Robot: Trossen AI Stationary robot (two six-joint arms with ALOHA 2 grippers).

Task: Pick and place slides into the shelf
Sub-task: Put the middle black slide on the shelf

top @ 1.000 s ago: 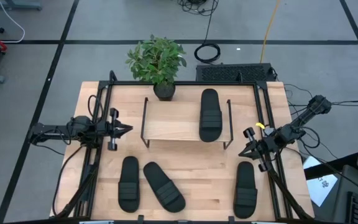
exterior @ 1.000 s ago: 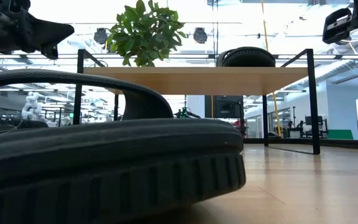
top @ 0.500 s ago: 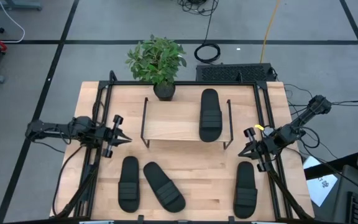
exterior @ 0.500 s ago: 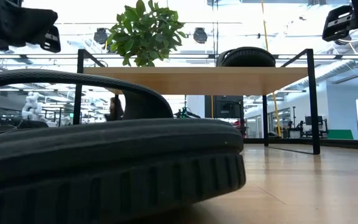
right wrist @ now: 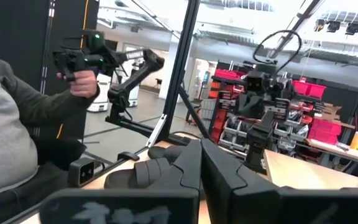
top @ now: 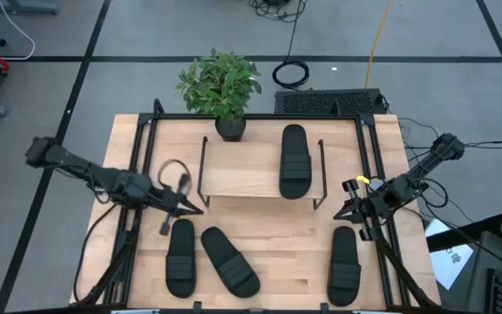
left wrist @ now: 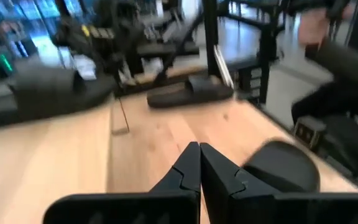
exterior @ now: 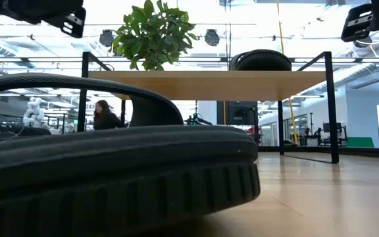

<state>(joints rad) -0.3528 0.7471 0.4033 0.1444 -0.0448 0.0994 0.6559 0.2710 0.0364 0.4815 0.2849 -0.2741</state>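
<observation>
One black slide lies on the light wood top of the shelf, at its right end. Three more slides lie on the table: two at the near left and one at the near right. My left gripper is shut and hovers by the shelf's near left leg, just beyond the leftmost slide; its fingertips meet over bare wood. My right gripper is shut and hovers off the shelf's right end, holding nothing.
A potted plant stands behind the shelf at the table's far edge. Black rails run along the table's left and right sides. In the low view one slide fills the foreground. A person holding a controller shows beyond the table.
My left arm has swung out from the left rail. Its gripper has gone toward the table's right and near edges, up to the shelf's near left leg and the leftmost slide. The slides and my right arm have stayed in place.
</observation>
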